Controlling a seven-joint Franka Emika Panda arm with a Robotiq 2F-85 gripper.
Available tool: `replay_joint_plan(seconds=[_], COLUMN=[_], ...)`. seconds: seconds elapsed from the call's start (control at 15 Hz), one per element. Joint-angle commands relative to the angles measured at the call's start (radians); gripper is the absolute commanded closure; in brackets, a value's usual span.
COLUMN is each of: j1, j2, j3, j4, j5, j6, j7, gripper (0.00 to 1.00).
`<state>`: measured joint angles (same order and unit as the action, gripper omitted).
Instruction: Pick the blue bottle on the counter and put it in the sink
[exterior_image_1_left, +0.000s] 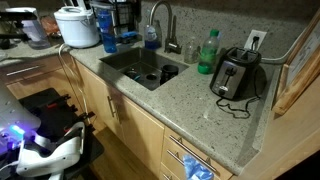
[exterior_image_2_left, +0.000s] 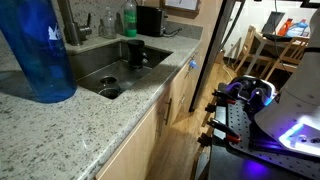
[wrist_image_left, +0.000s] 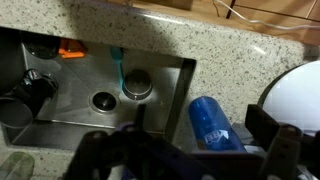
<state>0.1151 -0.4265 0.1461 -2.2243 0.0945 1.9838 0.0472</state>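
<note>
Shows the blue bottle (exterior_image_1_left: 106, 35) upright on the counter (exterior_image_1_left: 190, 110), back from its front edge, just beside the sink (exterior_image_1_left: 125, 62) (a short carry). Frames it, ungripped, between spread fingers of the end effector (wrist_image_left: 195, 150), likely aimed for approach.

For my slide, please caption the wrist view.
Wrist view: open fingers above the counter; blue bottle stands between sink and white cooker.

Solid blue bottle (exterior_image_2_left: 38, 50), speckled grey-beige counter (exterior_image_1_left: 190, 100), dark grey sink (exterior_image_1_left: 122, 60), green bottle (exterior_image_1_left: 207, 55)
</note>
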Motion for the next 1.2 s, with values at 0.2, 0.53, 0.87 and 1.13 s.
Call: replay_joint_plan(seconds=[0.2,0.53,0.87,1.13], j1=[0.006,0.020,0.061,0.074], j2=[0.199,0.353,0.485,0.477], j3=[0.054,0.069,0.075,0.060], j4=[0.252,0.434,0.601,0.572], j5=[-0.037,-0.071,-0.135,-0.111], j6=[-0.043,-0.074,-0.191,-0.166], j7=[0.097,0.152,0.245,0.215], gripper=[0.00,0.00,0.00,0.00])
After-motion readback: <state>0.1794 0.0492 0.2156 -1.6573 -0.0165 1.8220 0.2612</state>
